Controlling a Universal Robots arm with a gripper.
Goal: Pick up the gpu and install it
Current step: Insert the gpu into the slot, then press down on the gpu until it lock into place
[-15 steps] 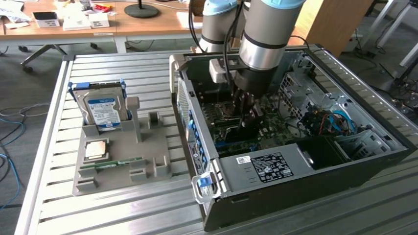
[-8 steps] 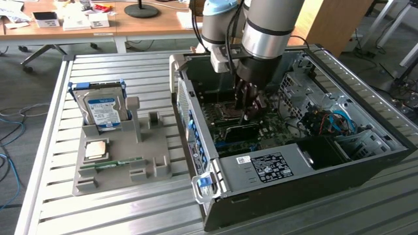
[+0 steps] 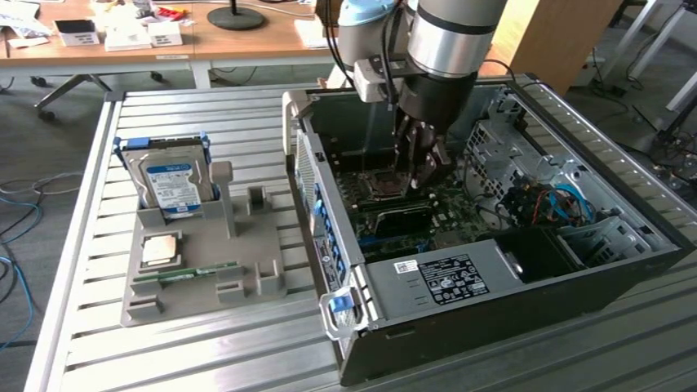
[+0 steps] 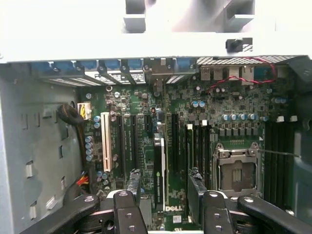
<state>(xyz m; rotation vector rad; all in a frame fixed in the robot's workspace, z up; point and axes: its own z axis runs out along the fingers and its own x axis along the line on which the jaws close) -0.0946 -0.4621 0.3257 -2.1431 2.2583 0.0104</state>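
The gpu (image 4: 159,168) stands edge-on in a motherboard slot inside the open computer case (image 3: 326,204), showing as a thin card with a pale upper edge. My gripper (image 4: 165,184) hangs just above it, open. Its two black fingers (image 4: 134,181) stand either side of the card with a gap on each side, so nothing is gripped. In the exterior view my gripper (image 3: 419,167) reaches down into the case over the motherboard (image 3: 436,224), beside the CPU socket (image 3: 387,184).
A grey holder tray (image 3: 228,298) on the slatted table at the exterior view's left carries an upright hard drive (image 3: 175,184), a CPU (image 3: 160,249) and a RAM stick (image 3: 201,272). Case walls, a drive cage (image 3: 507,135) and the power supply (image 3: 458,278) hem in the motherboard.
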